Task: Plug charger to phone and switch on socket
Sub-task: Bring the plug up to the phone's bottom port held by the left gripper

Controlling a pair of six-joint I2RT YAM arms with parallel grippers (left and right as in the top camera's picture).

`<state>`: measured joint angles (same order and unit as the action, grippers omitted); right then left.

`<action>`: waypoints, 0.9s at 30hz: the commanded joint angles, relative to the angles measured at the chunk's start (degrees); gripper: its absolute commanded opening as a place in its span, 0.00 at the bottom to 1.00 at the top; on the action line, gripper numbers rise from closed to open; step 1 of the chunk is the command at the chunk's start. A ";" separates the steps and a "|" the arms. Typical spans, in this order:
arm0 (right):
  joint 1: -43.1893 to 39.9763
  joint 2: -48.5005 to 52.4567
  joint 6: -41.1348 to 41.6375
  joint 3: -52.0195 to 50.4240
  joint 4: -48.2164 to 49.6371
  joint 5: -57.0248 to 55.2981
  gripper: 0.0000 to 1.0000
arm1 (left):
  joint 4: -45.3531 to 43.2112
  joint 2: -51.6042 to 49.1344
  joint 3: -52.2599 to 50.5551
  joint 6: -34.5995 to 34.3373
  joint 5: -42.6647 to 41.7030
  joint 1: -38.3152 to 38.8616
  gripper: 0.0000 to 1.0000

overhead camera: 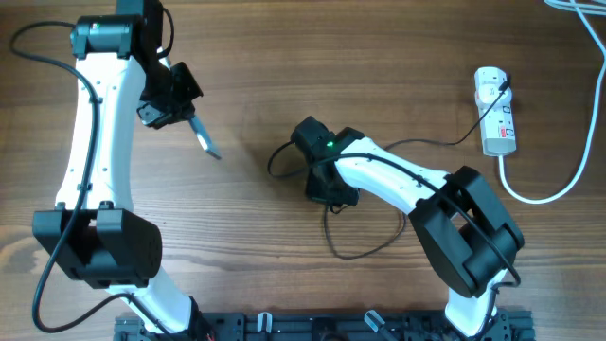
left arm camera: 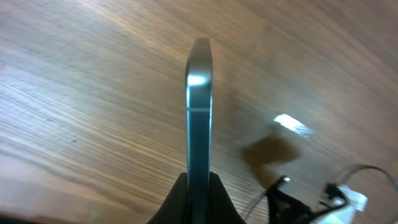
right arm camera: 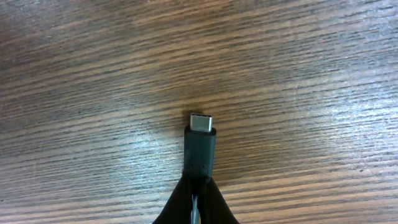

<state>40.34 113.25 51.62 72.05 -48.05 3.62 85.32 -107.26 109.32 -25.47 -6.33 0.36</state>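
Wooden table (overhead camera: 284, 76), bare brown grain, two arms over it. Left fingers (left arm camera: 176, 205) are clamped on the phone (overhead camera: 204, 135), gripped by its flat faces near the middle. It is seen edge-on in the left wrist view, with one end pointing away and held off the table. Right fingers (right arm camera: 217, 210) are clamped on the charger (right arm camera: 200, 148) just behind its metal tip, which sticks out forward over the wood. The thin cable trails back in a loose loop to the socket (overhead camera: 496, 114) at the far right edge. Its black plug is already in; the switch state is too small to tell.

Phone and plug tip are well apart, so mating has not started. The phone's port is not visible from any view.

Risks:
- The tip may meet the phone off-axis or skewed, because both parts are held only by narrow pinches. It would then scrape the edge instead of seating.
- The push force could pivot the phone in the left fingers or slide the plug back in the right fingers.
- The slack loop under the right arm could snag, or tug the socket, as the arm moves.
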 commanded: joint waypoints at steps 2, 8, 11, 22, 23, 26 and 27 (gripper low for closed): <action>0.26 -4.15 -11.80 0.52 0.35 9.22 0.04 | -6.38 0.22 0.00 11.23 -28.20 -0.13 0.04; 0.33 -25.33 -30.67 0.79 0.00 23.50 0.04 | -10.99 0.22 0.02 21.09 -49.83 2.49 0.04; 0.33 -30.75 -30.67 0.79 -0.63 23.47 0.04 | -11.06 0.22 0.02 24.02 -49.72 6.16 0.04; 0.33 -34.07 -21.53 1.55 0.83 13.29 0.04 | -12.50 0.22 0.02 23.45 -44.83 10.29 0.04; 0.33 -34.14 -21.53 1.55 0.98 13.29 0.04 | -12.52 0.22 0.02 23.06 -44.81 10.29 0.04; 0.33 -34.14 -19.71 1.55 1.77 13.16 0.04 | -12.55 0.22 0.02 22.03 -44.81 10.29 0.04; 0.33 -34.14 -18.67 1.55 2.75 13.64 0.04 | -12.74 0.22 0.02 22.05 -44.83 10.29 0.04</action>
<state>40.42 80.12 30.06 72.38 -46.83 17.93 73.06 -107.26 109.27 -3.27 -50.37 10.61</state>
